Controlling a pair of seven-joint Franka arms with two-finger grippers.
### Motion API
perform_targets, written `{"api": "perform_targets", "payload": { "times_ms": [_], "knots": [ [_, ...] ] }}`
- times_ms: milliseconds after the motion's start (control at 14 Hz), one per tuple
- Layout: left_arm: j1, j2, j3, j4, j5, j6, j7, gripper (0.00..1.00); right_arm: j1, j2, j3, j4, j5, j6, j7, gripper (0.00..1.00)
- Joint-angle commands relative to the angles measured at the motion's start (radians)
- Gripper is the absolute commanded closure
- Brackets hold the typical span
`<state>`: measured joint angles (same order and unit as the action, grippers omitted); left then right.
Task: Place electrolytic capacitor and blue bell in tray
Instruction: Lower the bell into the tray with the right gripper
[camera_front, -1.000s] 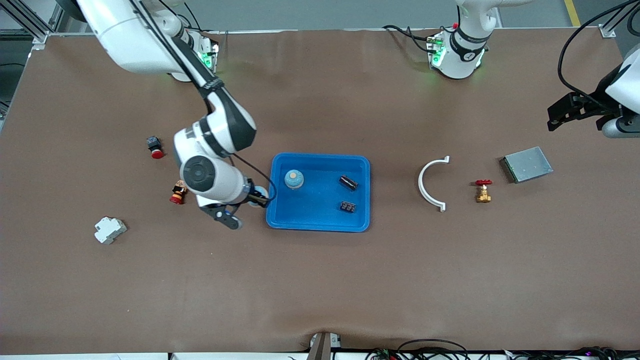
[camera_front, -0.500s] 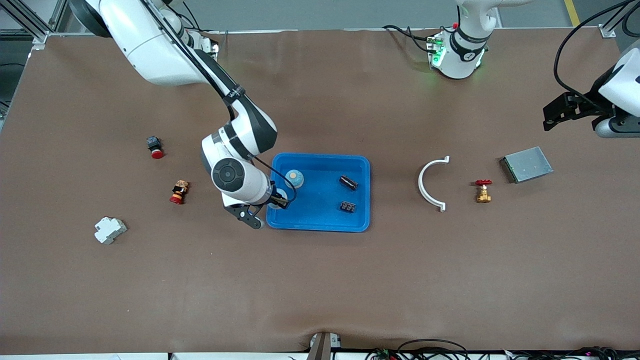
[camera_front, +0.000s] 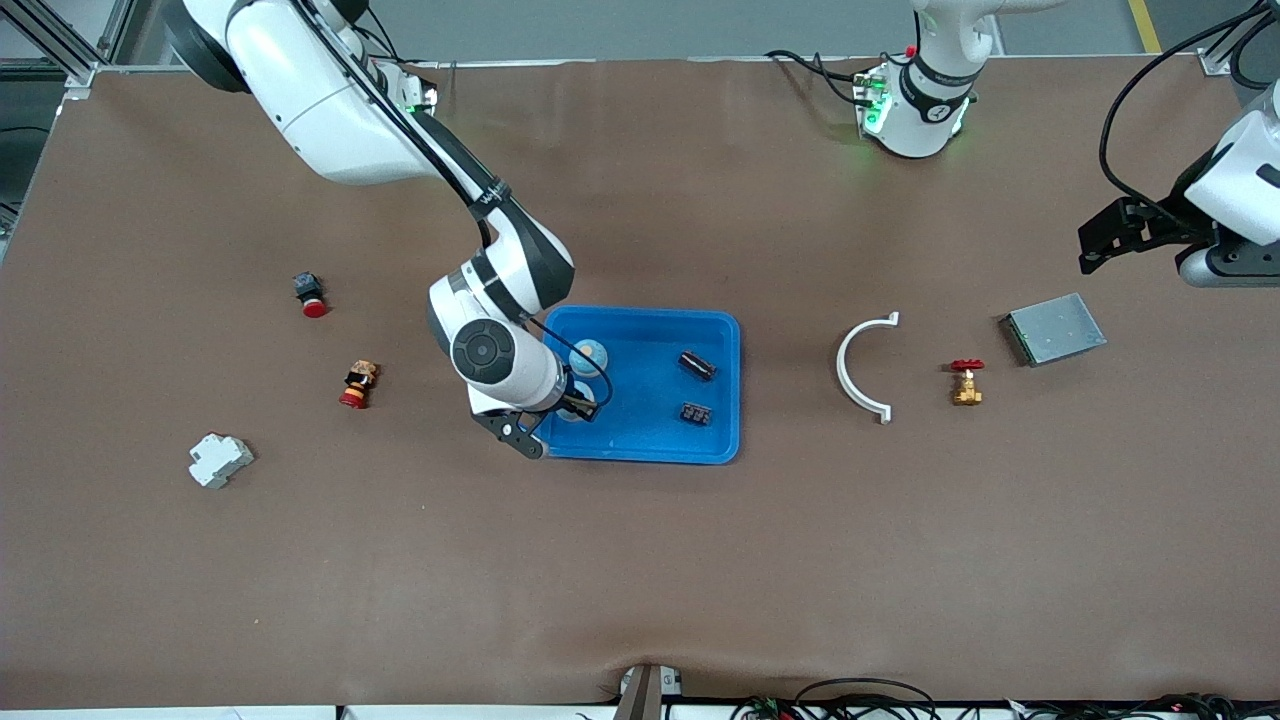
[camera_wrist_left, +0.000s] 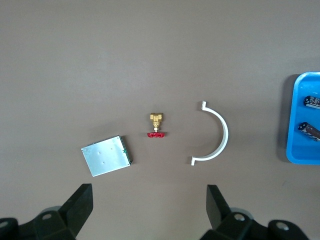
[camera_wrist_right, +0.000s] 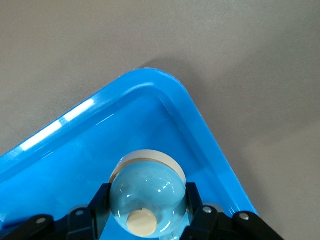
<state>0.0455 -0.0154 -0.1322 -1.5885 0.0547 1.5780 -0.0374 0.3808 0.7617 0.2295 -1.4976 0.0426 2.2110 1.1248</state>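
Note:
The bright-blue tray (camera_front: 640, 313) lies mid-table. My right gripper (camera_front: 572, 405) is shut on a pale blue bell (camera_wrist_right: 147, 195) with a tan button and holds it over the tray's corner toward the right arm's end; the tray rim (camera_wrist_right: 200, 125) shows in the right wrist view. A second blue bell (camera_front: 588, 352) stands in the tray. The black electrolytic capacitor (camera_front: 697, 364) lies in the tray and also shows in the left wrist view (camera_wrist_left: 311, 131). My left gripper (camera_front: 1105, 240) is open and empty (camera_wrist_left: 149, 210), over bare table near the metal box.
A small black component (camera_front: 695, 412) lies in the tray. A white curved clip (camera_front: 862, 365), a brass valve with red handle (camera_front: 966, 382) and a metal box (camera_front: 1054, 328) lie toward the left arm's end. Two red-capped buttons (camera_front: 310, 294) (camera_front: 356, 385) and a white breaker (camera_front: 219, 460) lie toward the right arm's end.
My right gripper has carried the blue bell from beside the tray to over the tray's corner. The left gripper has drifted slightly toward the tray.

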Motion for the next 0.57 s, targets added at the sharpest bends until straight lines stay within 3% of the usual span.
{"api": "perform_targets", "payload": {
  "times_ms": [0, 500],
  "knots": [
    [0.01, -0.032, -0.001, -0.033, -0.019, 0.019, 0.021, 0.0, 0.013, 0.033, -0.012, 0.043, 0.002, -0.005, 0.018, 0.86],
    [0.008, -0.037, -0.001, -0.061, -0.012, 0.025, 0.014, 0.0, 0.01, 0.068, -0.013, 0.062, 0.002, 0.012, 0.018, 0.86]
  ]
}}
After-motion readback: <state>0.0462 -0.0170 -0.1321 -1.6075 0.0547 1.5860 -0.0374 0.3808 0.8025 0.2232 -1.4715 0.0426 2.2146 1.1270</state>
